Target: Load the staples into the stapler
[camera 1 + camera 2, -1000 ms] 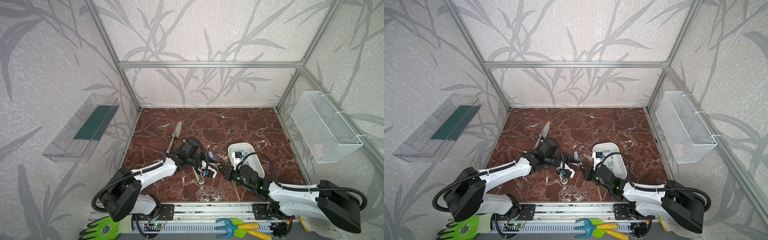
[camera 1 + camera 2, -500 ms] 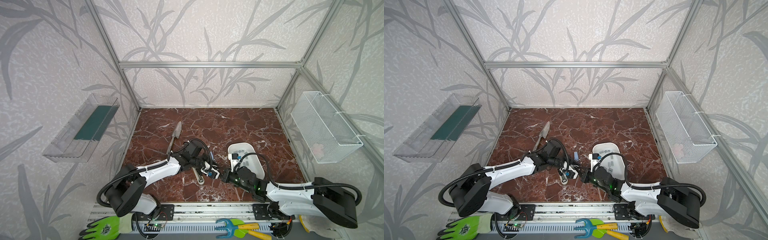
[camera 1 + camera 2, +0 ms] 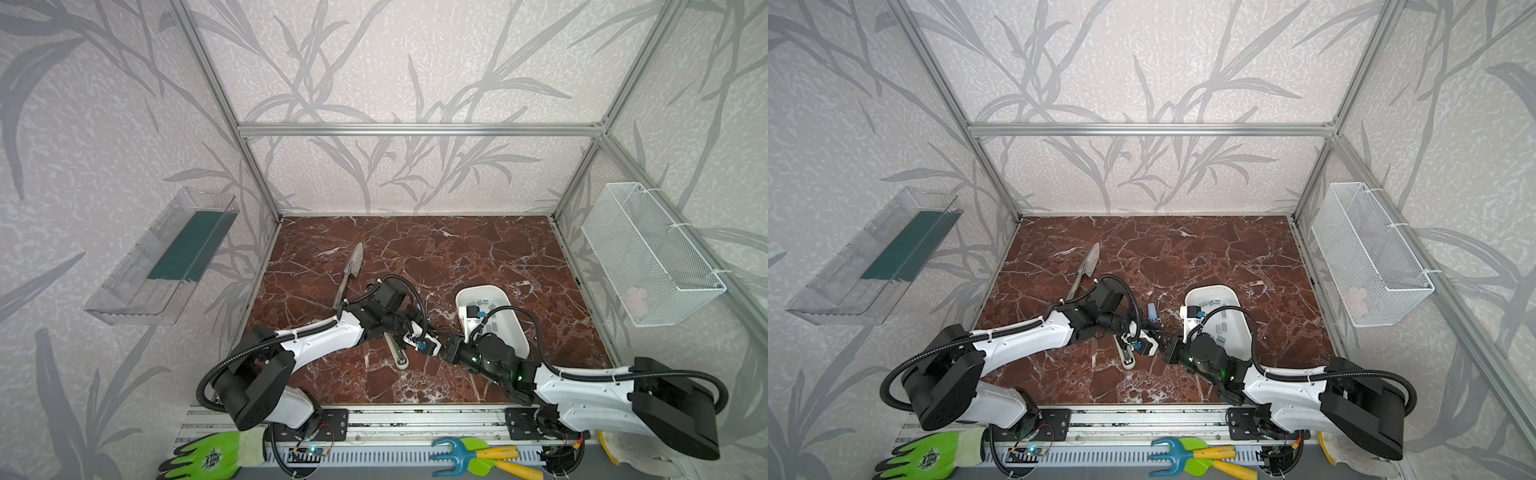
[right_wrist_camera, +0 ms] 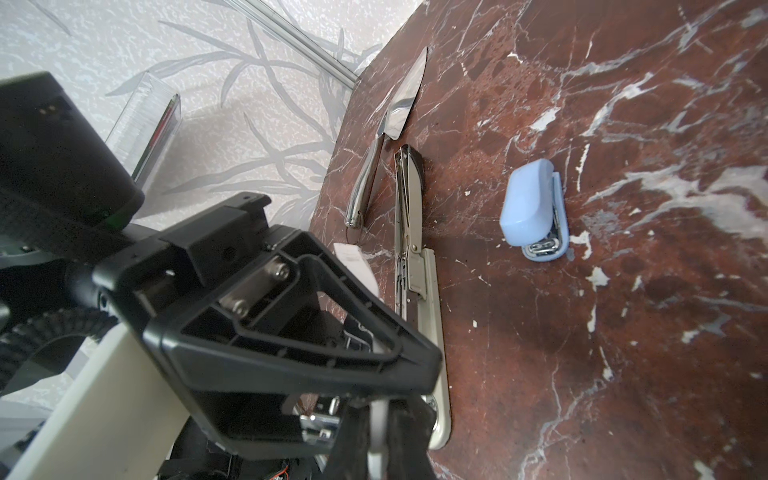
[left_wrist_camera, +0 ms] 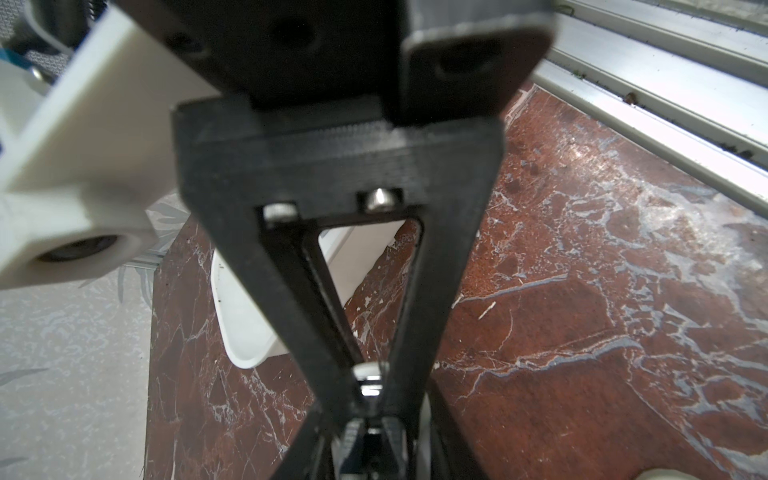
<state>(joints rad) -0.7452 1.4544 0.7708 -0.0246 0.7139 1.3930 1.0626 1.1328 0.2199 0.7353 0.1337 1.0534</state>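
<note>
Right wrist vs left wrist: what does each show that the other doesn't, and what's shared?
Only right wrist: blue stapler, trowel, bin, and most of the open stapler. Only left wrist: tray. Both: table, wall, left tool.
</note>
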